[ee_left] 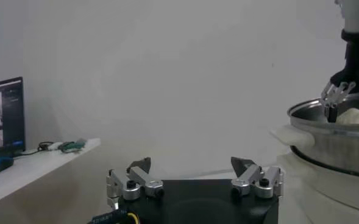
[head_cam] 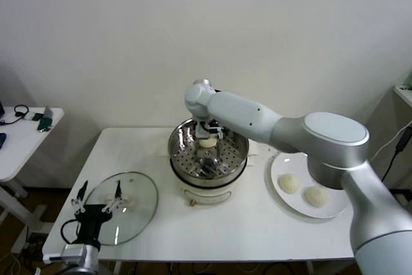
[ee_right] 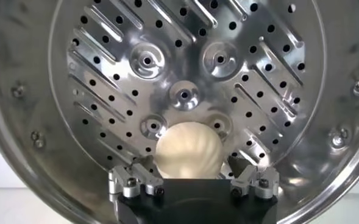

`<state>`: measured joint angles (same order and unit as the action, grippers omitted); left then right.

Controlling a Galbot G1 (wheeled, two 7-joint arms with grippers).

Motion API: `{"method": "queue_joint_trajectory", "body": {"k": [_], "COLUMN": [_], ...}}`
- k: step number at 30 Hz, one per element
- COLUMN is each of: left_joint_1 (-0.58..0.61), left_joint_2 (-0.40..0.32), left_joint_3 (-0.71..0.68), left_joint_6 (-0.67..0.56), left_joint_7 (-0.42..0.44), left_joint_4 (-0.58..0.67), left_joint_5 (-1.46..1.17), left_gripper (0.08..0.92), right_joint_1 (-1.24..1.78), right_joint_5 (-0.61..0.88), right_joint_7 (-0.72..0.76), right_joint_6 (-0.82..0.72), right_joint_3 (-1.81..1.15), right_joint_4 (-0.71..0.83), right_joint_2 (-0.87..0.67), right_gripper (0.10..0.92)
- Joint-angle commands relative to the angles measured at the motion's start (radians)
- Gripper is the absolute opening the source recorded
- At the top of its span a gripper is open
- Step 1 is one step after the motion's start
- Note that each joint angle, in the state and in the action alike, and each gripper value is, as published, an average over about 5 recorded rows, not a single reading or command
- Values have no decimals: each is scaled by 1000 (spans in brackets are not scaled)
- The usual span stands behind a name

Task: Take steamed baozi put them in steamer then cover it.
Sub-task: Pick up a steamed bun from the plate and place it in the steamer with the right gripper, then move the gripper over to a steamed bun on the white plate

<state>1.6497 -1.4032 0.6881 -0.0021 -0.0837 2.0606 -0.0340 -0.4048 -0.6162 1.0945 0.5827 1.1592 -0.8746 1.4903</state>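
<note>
While your right gripper [ee_right: 194, 181] hangs with jaws apart around the round cream-white dough bun [ee_right: 188, 150] inside the shiny perforated steel steamer [head_cam: 177, 152], lifting crookedly could drag it; your left gripper [head_cam: 98, 196], jaws apart, idles above the clear glass lid [head_cam: 138, 214].

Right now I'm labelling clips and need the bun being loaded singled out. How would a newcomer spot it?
Find the steamer, the shiny steel pot mid-table on a white base. Above its perforated tray, the right gripper sits around one cream-white baozi. Unlike the two buns lying on the white plate to the steamer's right, it is inside the pot.
</note>
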Motion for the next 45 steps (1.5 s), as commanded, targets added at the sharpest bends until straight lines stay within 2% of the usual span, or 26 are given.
{"method": "queue_joint_trajectory", "body": {"k": [1,7,12,15,18,24,30,37,45], "left_joint_1": [0,0,5,7,7,9,12,24,20], "left_joint_2": [1,3,9,12,16,22,22,17,15], "left_joint_3": [-1,-4,-10,-12,-15,-21,-20,-14,-9], "left_joint_6": [1,3,4,4,3,2,4,4,12], "left_joint_7": [0,-1,-2,-2,-2,-1,-2,-5,-5], "left_joint_4": [1,4,14,21,22,24,24,25,22], "left_joint_5": [1,1,0,-1,-2,-2,-1,1,10], "left_gripper": [823,823,823,823,823,823,823,823,823], "right_joint_1": [-97,-270,-380,-396,-384,-313,-117,149,304], "right_joint_5": [100,421,807,944,1007,1056,959,806,717], "right_joint_7": [26,-11,-53,-57,-54,-36,-20,-8,-12], "right_joint_6": [-16,-201,-444,-549,-649,-783,-812,-806,-757], "right_joint_3": [0,123,269,315,339,373,272,66,-79], "right_joint_4": [-132,-222,-268,-293,-331,-404,-386,-291,-157], "right_joint_2": [-95,-243,-419,-518,-613,-776,-843,-838,-759], "right_gripper": [823,823,823,823,823,823,823,823,823]}}
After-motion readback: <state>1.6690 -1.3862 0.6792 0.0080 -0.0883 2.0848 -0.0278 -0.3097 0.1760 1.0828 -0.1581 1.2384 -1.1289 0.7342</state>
